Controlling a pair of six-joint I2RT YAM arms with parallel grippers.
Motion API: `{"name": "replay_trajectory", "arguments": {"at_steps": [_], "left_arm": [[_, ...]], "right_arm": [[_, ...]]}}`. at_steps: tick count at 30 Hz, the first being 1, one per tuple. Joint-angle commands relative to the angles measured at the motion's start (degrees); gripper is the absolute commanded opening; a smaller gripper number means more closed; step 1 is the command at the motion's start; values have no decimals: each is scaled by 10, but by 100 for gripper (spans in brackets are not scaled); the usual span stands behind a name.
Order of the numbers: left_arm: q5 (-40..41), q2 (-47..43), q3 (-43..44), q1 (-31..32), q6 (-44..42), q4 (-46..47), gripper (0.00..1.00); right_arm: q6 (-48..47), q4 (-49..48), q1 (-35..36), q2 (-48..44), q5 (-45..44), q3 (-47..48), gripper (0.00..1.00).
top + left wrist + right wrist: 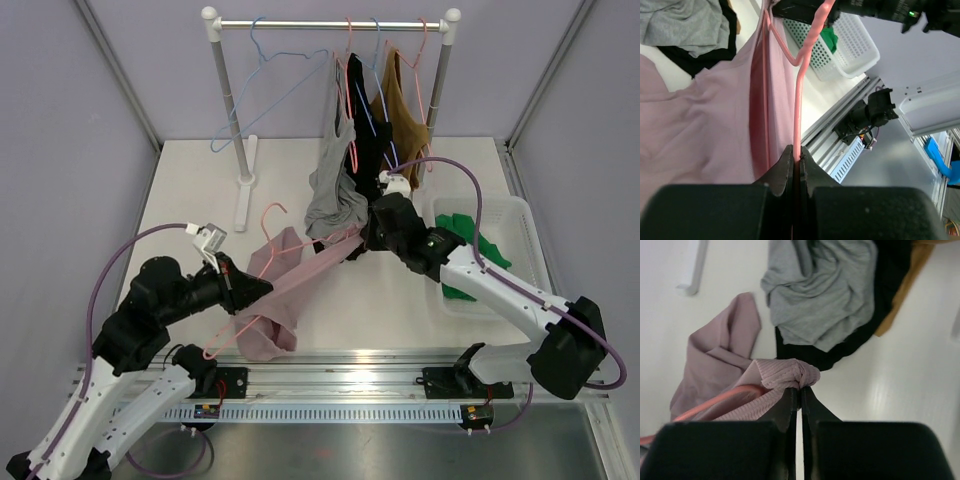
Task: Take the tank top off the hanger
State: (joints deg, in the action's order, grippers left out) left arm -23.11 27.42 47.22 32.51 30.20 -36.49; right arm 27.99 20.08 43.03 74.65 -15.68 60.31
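Roughly midway, with left pincer clamped on the pink hanger, right pincer clamped on a bunched edge of the pink tank top, stretched between them over the desk, not yet off.

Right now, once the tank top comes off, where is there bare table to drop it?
Widest bare patch: the table left of the rack post, back to the wall. A smaller one lies in front, between the tank top and the basket. Crowded: middle-right, where hanging clothes pool on the table beside the right hand.
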Motion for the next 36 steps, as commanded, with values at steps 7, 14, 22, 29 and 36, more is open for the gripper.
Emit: {"name": "replay_trajectory", "arguments": {"at_steps": [7,14,22,29,36], "left_arm": [[-76,-36,67,2,16,141,0],[-19,-16,33,2,36,489,0],[40,158,87,7,-7,747,0],[231,160,82,10,-42,643,0],[271,128,103,10,-67,392,0]], "right_arm": [[-19,7,-32,-128,125,-9,0],[-38,85,-32,-270,257,97,0],[-28,140,-32,-281,466,224,0],[-46,158,-32,-275,454,166,0],[-35,157,-9,-241,294,36,0]]}}
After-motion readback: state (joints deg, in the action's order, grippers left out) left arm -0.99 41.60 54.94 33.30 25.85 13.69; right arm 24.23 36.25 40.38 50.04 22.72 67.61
